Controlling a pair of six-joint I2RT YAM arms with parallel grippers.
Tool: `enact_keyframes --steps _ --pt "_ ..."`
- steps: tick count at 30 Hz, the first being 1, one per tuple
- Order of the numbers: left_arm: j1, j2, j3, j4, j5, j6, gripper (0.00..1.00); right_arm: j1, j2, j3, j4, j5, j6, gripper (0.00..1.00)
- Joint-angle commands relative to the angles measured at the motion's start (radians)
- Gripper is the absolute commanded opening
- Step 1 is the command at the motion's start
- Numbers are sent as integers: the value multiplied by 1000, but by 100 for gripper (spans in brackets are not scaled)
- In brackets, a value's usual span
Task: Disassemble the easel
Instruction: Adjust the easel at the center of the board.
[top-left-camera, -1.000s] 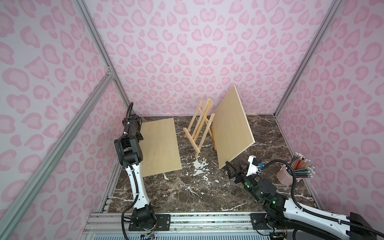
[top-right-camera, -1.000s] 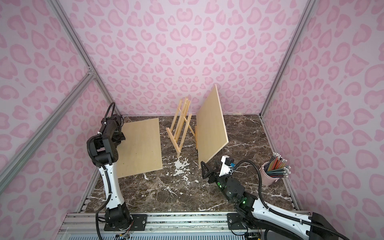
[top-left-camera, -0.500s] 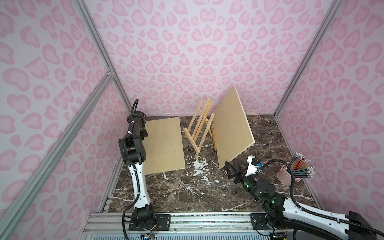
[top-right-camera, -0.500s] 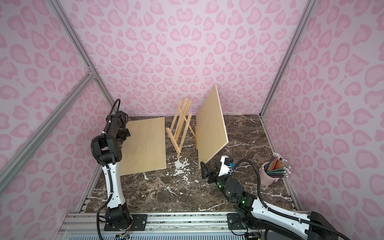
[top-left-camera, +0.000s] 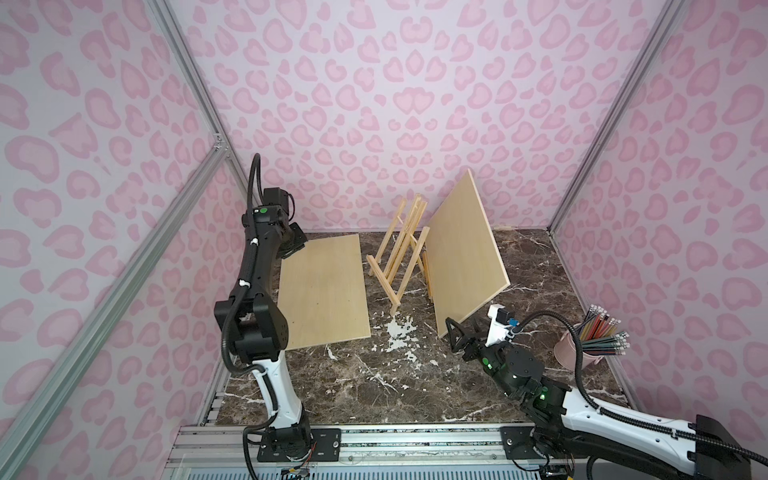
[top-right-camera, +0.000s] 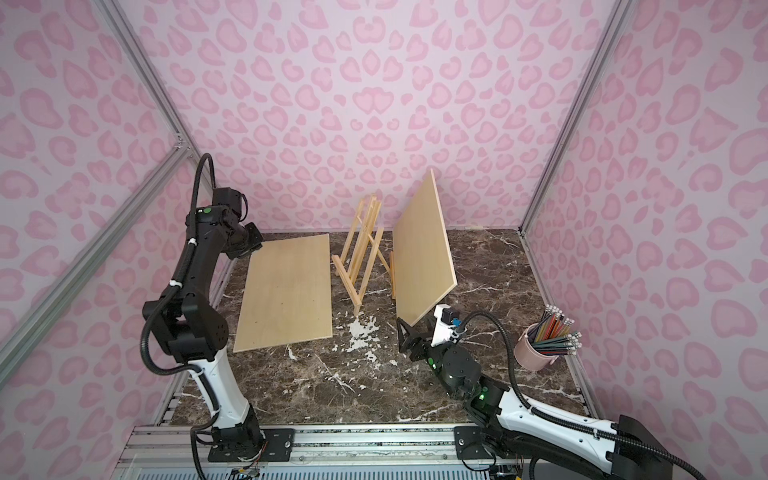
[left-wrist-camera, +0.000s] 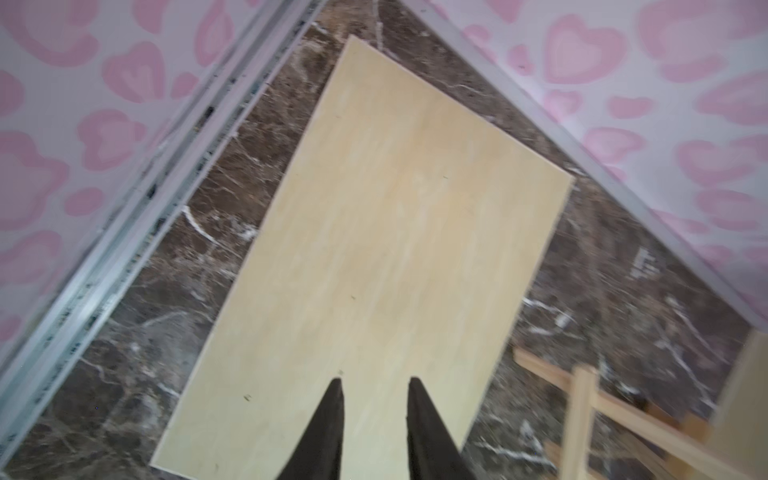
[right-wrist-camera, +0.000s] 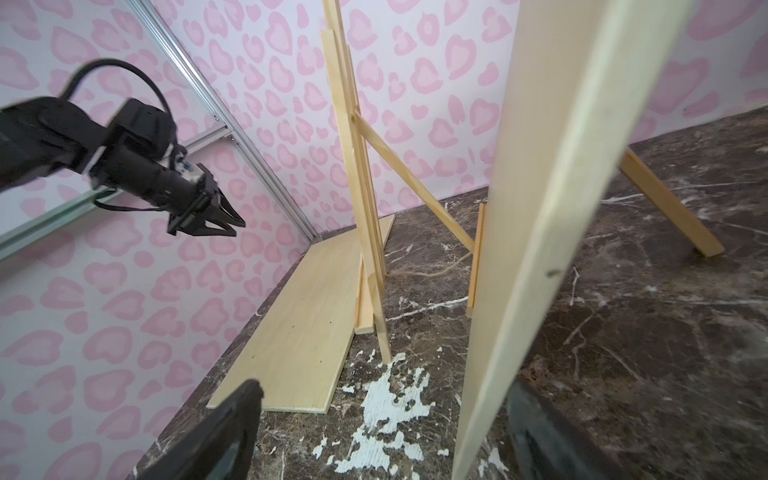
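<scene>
The left gripper has opened and lifted off the left edge of the flat board. Its jaws now stand slightly parted above the board and hold nothing. That board lies on the table, so one panel looks finished. The easel stands unfolded at the middle back. Just right of it the second board stands tilted. Its low corner sits ungripped between the wide-open jaws of the right gripper, which has moved only slightly. That board is probably next.
</scene>
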Motion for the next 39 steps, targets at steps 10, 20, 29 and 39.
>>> enact_keyframes --steps 10,20,29,39 --pt "-206 -668 -685 281 125 -139 98 0 245 466 -336 41 -35 85" --pt "-261 -958 -1056 334 174 -171 98 0 190 565 -431 239 -11 82" --pt "-316 -982 -1189 440 226 -203 99 -5 -1 608 -562 224 -4 80" --pt "-359 -1013 -1293 494 138 -229 99 76 92 866 -643 56 -13 75"
